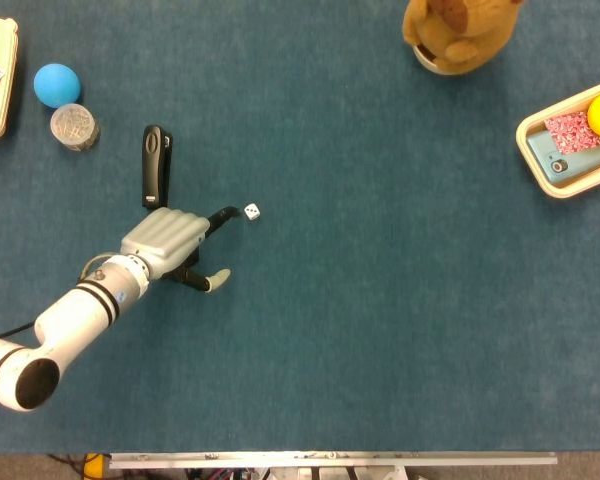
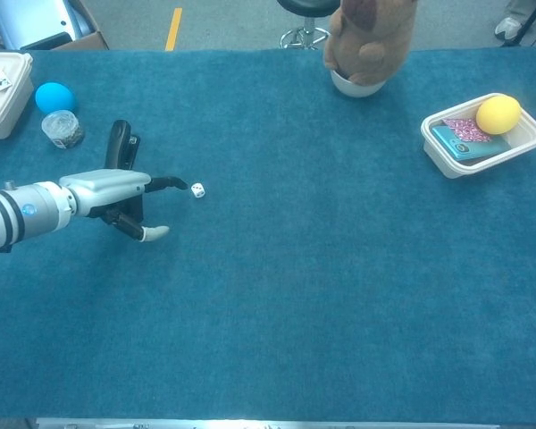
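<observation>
My left hand (image 1: 170, 245) hovers low over the blue bench (image 1: 380, 300), fingers spread and holding nothing. The small white die (image 1: 251, 211) lies on the bench just right of my fingertips (image 1: 227, 213), apart from them, with the black stapler (image 1: 156, 166) just beyond my hand.

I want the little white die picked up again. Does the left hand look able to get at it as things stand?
Probably yes. The left hand is open beside the die, its fingertips just short of it, with bare cloth between; the black stapler lies off to the side.
</observation>
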### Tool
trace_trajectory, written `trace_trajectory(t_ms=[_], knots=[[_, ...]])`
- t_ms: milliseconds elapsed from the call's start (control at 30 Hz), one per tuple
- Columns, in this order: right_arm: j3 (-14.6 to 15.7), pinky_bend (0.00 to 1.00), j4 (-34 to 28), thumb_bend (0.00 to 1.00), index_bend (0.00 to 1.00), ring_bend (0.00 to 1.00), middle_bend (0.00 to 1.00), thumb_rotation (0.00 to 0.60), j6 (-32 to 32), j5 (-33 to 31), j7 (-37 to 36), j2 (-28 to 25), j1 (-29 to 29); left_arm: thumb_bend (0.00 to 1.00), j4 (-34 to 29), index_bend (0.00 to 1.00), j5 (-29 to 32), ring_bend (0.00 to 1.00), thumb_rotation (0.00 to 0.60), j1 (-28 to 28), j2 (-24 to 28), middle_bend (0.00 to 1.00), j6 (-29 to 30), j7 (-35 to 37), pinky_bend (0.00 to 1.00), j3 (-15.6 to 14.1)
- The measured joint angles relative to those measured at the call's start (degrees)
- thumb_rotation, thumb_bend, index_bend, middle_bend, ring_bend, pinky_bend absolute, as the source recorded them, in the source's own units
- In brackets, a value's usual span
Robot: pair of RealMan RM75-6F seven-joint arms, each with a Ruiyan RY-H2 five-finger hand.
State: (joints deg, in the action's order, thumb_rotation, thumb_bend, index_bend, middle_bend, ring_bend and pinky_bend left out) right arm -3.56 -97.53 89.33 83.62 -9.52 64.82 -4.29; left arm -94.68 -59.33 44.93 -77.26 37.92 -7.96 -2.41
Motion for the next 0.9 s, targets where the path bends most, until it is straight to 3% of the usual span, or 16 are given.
trace_trajectory(t_ms=[900], knots=[[0.07, 0.06, -0.14, 0.29, 0.37, 0.01, 0.23, 0.600, 0.41, -0.15, 0.01, -0.22, -0.43, 0.36, 1.64, 0.04, -0.55, 1.00, 0.348, 0.48, -2.22, 1.00, -1.16, 0.76, 1.00, 0.61]])
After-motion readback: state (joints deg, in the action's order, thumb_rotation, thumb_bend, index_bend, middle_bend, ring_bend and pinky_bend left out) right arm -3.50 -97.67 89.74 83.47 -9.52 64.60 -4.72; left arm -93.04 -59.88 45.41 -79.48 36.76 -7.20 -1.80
